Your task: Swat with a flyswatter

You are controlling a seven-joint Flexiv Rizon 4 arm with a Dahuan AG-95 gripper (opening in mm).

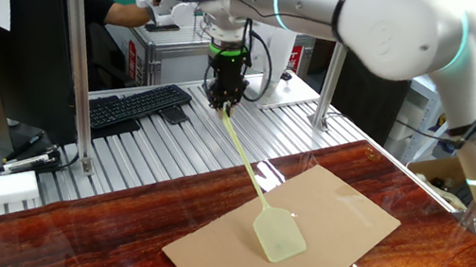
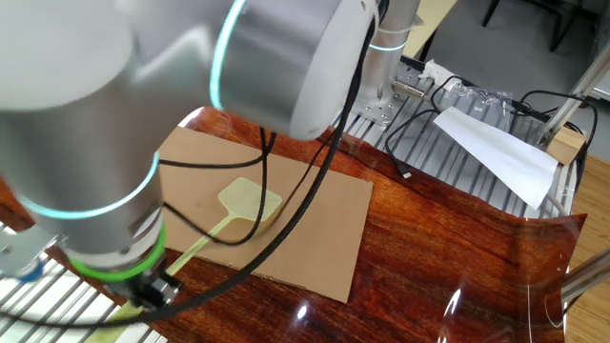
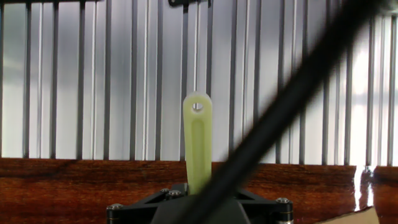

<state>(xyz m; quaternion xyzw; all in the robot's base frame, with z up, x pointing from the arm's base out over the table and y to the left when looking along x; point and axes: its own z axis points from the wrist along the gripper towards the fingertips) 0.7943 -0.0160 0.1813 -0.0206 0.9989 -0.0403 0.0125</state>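
Observation:
The pale yellow-green flyswatter (image 1: 278, 233) has its mesh head lying on a tan cardboard sheet (image 1: 345, 203), and its thin handle slopes up to my gripper (image 1: 226, 105). The gripper is shut on the handle's upper end, above the ribbed metal table behind the sheet. In the other fixed view the head (image 2: 250, 198) rests on the cardboard (image 2: 324, 229) and the handle runs down-left toward the gripper (image 2: 152, 291). In the hand view the handle's end (image 3: 198, 140), with its hanging hole, sticks out past the gripper body (image 3: 196, 208). A blurred black cable crosses this view.
A glossy red-brown wooden board (image 1: 66, 257) lies under the cardboard. A keyboard (image 1: 133, 105) and a white box (image 1: 14, 188) sit on the ribbed metal table at the back. A person (image 1: 128, 12) is behind. White paper (image 2: 496, 148) and cables lie to one side.

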